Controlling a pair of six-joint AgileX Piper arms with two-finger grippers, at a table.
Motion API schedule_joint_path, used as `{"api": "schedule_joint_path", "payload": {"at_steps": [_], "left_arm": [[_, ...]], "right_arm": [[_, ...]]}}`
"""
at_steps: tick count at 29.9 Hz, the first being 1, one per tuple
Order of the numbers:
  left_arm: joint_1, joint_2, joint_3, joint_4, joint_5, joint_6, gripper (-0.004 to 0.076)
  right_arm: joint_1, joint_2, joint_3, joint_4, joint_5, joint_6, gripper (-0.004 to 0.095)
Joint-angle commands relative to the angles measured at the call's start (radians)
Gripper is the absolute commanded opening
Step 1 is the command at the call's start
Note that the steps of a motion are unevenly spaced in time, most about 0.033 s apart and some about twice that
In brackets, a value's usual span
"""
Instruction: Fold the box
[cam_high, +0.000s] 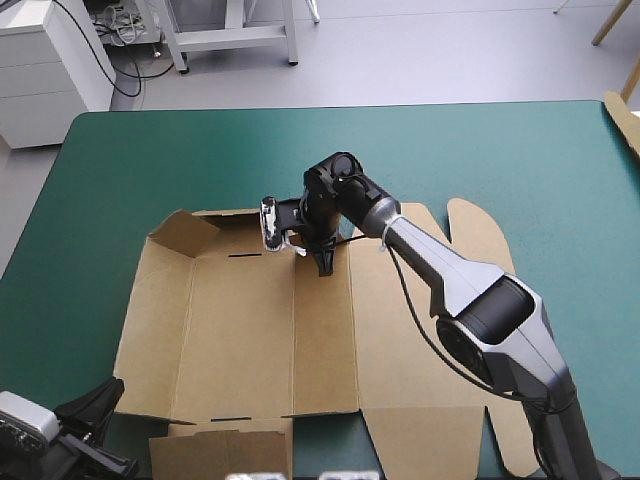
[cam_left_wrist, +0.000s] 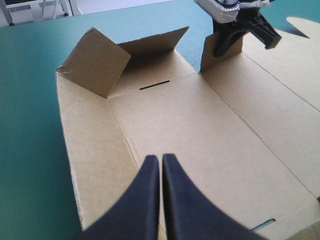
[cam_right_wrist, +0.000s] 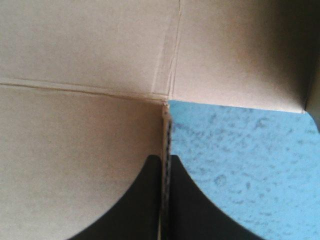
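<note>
on the teal-green cover (cam_high: 500, 150) the box (cam_high: 250, 330) lies as a mostly flat brown sheet, left of centre and reaching toward the near edge; my right gripper (cam_high: 322, 262) is at its far edge, pinched tight on a narrow flap (cam_left_wrist: 212, 52), with the board's edge caught between the black fingers; my left gripper (cam_left_wrist: 161, 159) hangs over the near left part of the sheet, fingers pressed together and holding nothing; the far left corner flap (cam_high: 185, 232) already stands up. i judge the step in hand is raising that far wall; i would turn the flap about its crease rather than drag it, so the sheet does not slide, and bring the left gripper down on the base panel to pin it. the sheet's long axis runs left to right, along the table's near edge; its rounded lid tab (cam_high: 475, 225) points to the right side.
</note>
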Motion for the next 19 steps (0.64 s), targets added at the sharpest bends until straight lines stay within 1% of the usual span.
{"api": "schedule_joint_path", "payload": {"at_steps": [1, 2, 4, 7, 9, 11, 12, 14, 19], "left_arm": [[0.000, -0.004, -0.022, -0.007, -0.071, 0.000, -0.0008], [0.000, -0.004, -0.022, -0.007, -0.071, 0.000, -0.0008], [0.000, -0.004, -0.022, -0.007, -0.071, 0.000, -0.0008], [0.000, -0.004, -0.022, -0.007, -0.071, 0.000, -0.0008], [0.000, -0.004, -0.022, -0.007, -0.071, 0.000, -0.0008], [0.000, -0.004, -0.022, -0.007, -0.071, 0.000, -0.0008], [0.000, -0.004, -0.022, -0.007, -0.071, 0.000, -0.0008], [0.000, -0.004, -0.022, -0.007, -0.071, 0.000, -0.0008], [0.000, -0.004, -0.022, -0.007, -0.071, 0.000, -0.0008]], "right_arm": [[0.001, -0.065, -0.035, -0.013, -0.042, -0.008, -0.0016], [0.001, -0.065, -0.035, -0.013, -0.042, -0.006, -0.0005], [0.001, -0.065, -0.043, -0.013, -0.042, 0.003, 0.0051], [0.001, -0.065, -0.057, -0.013, -0.033, 0.041, 0.0218], [0.001, -0.065, -0.074, -0.013, -0.015, 0.043, 0.0355], [0.001, -0.065, -0.093, -0.013, 0.003, 0.058, 0.0450], [0.001, -0.065, -0.105, -0.013, 0.003, 0.090, 0.0484], [0.003, -0.070, -0.130, -0.008, 0.003, 0.150, 0.0509], [0.007, -0.130, -0.151, 0.005, 0.003, 0.261, 0.0511]]}}
